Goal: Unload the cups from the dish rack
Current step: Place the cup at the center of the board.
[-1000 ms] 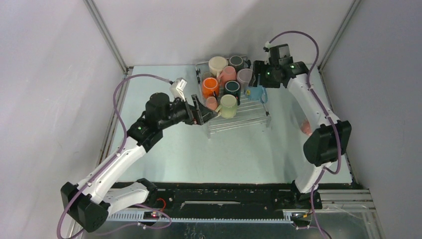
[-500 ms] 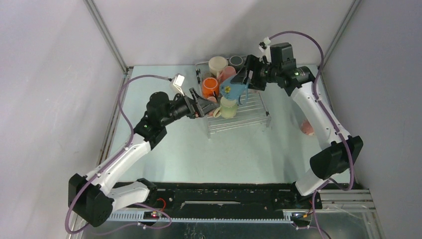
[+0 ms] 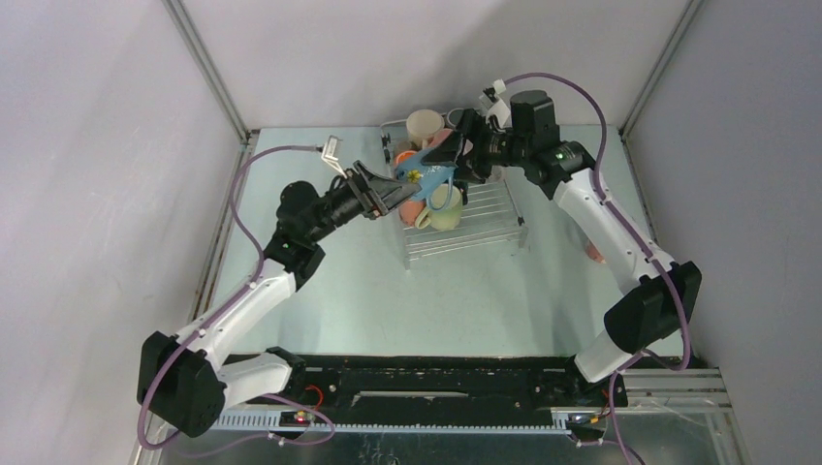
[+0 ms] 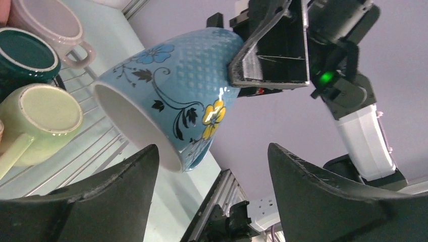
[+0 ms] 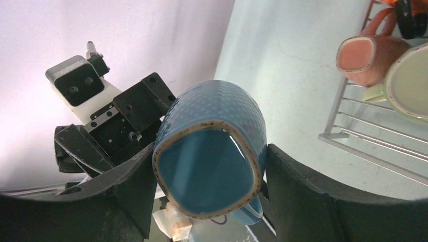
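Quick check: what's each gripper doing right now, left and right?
Left gripper: open, holding nothing.
Right gripper: closed on the blue cup.

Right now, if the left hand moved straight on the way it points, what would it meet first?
The blue floral mug, gripped by the right hand over the dish rack, sits just ahead of the open left hand, between its fingers. Depth is unclear, but nothing else shows in between.

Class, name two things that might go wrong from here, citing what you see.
The blue mug hangs tilted above the dish rack, held by the right jaws near its base; it may slip onto the pale green mug.
The open left jaws sit close; they might knock it loose.
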{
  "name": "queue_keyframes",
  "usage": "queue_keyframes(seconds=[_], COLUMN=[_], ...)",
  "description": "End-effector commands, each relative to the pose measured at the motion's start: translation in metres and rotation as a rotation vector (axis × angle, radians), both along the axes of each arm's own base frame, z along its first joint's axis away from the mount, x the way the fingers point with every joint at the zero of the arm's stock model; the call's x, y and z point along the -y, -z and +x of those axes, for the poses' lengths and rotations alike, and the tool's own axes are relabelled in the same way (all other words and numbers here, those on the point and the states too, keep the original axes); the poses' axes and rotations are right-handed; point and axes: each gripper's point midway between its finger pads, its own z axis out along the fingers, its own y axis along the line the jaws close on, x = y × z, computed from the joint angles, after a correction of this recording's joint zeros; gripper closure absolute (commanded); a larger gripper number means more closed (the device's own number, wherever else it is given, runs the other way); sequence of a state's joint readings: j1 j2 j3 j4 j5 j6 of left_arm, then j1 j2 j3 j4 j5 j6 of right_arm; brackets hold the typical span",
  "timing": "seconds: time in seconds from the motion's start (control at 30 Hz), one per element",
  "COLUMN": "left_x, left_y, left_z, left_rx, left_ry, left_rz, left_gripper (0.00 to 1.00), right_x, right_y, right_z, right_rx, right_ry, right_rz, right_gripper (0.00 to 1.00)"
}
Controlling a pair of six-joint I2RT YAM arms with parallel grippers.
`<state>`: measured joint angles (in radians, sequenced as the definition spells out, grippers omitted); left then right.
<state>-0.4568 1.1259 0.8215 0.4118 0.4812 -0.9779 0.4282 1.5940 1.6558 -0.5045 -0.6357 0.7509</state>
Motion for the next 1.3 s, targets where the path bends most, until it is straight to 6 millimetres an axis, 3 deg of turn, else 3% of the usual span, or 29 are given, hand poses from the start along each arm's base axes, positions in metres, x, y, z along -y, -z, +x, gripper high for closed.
queue_keyframes(seconds=[0.0,0.23,0.47,0.7,0.77,0.83,0.9,1.0,1.07,1.17,1.27], left_x=[-0.001,0.001,0.002,0.003,0.003,0.002,0.0,-0.002,-0.004,-0.008,-0.013], left_y=[-0.022,-0.045,-0.052,-0.053,-0.052,-0.052,-0.052,-0.051,-0.051,-0.046,-0.039], left_z=[-0.009,-0.017,-0.018,-0.017,-0.017,-0.017,-0.016,-0.017,-0.016,-0.015,-0.013], left_rx=[0.082,0.148,0.162,0.162,0.161,0.162,0.164,0.16,0.161,0.148,0.129], left_ry=[0.034,0.072,0.09,0.096,0.094,0.084,0.071,0.057,0.041,0.008,-0.035], left_rz=[-0.064,-0.14,-0.171,-0.179,-0.18,-0.182,-0.18,-0.172,-0.163,-0.131,-0.086], left_gripper=[0.19,0.39,0.57,0.82,0.97,1.0,1.0,1.0,1.0,1.0,1.0], right_x=[-0.01,-0.019,-0.025,-0.027,-0.027,-0.027,-0.026,-0.023,-0.022,-0.019,-0.013], right_y=[-0.052,-0.052,-0.049,-0.042,-0.041,-0.04,-0.038,-0.037,-0.035,-0.03,-0.02], right_z=[-0.018,-0.026,-0.036,-0.043,-0.044,-0.045,-0.046,-0.046,-0.044,-0.041,-0.038], right_rx=[0.086,0.037,-0.004,-0.007,-0.004,-0.002,-0.001,0.013,0.022,0.037,0.034], right_ry=[-0.073,-0.131,-0.176,-0.185,-0.182,-0.178,-0.172,-0.153,-0.134,-0.099,-0.054], right_rz=[0.161,0.245,0.314,0.329,0.329,0.328,0.326,0.322,0.316,0.288,0.242], right_gripper=[0.82,0.83,0.83,0.83,0.83,0.8,0.68,0.3,0.12,0.01,0.0])
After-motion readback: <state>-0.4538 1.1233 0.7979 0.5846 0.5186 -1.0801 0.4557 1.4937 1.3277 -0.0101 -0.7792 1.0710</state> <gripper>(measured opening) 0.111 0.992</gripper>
